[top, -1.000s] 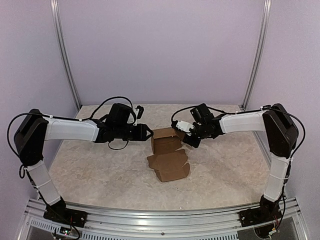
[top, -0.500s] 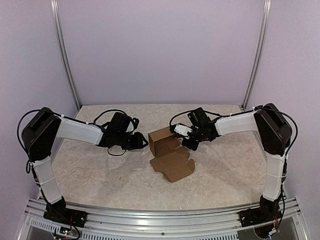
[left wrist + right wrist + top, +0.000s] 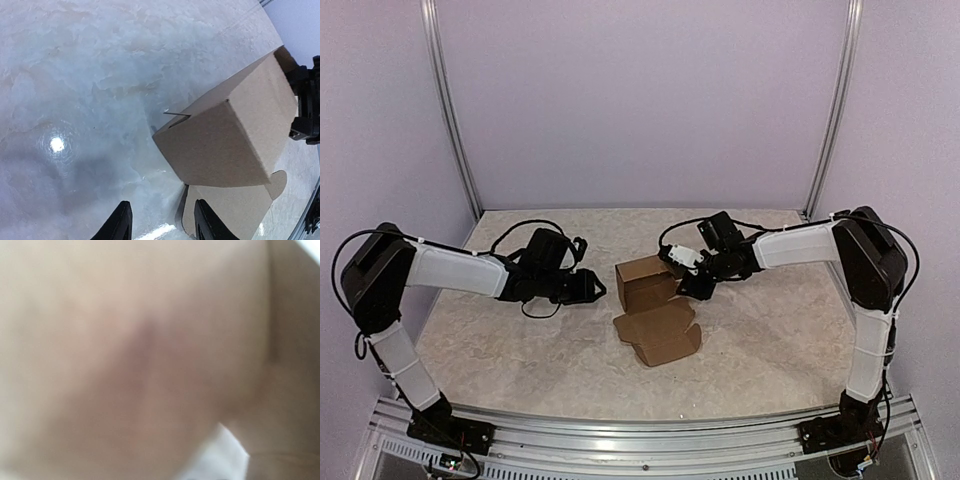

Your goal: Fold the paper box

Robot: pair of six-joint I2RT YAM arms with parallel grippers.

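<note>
The paper box (image 3: pixel 648 283) is seen near the middle of the table (image 3: pixel 520 350), with its body raised and its long axis running roughly from 9 to 3 o'clock in the overhead view. Its lid flap (image 3: pixel 660 332) is laid flat on the table at 6 o'clock from the body and is not yet closed.

From the left gripper (image 3: pixel 590 288) the box is found at 3 o'clock, near but apart. This gripper's fingers are spread, and nothing is held between them.

From the right gripper (image 3: pixel 692 282) the box is met at 9 o'clock. This gripper is set right against the box's end, so the right arm is judged the nearer. Its wrist view is filled with blurred brown cardboard, and its jaws are spread.

No brand, label or writing can be read on the plain cardboard.
</note>
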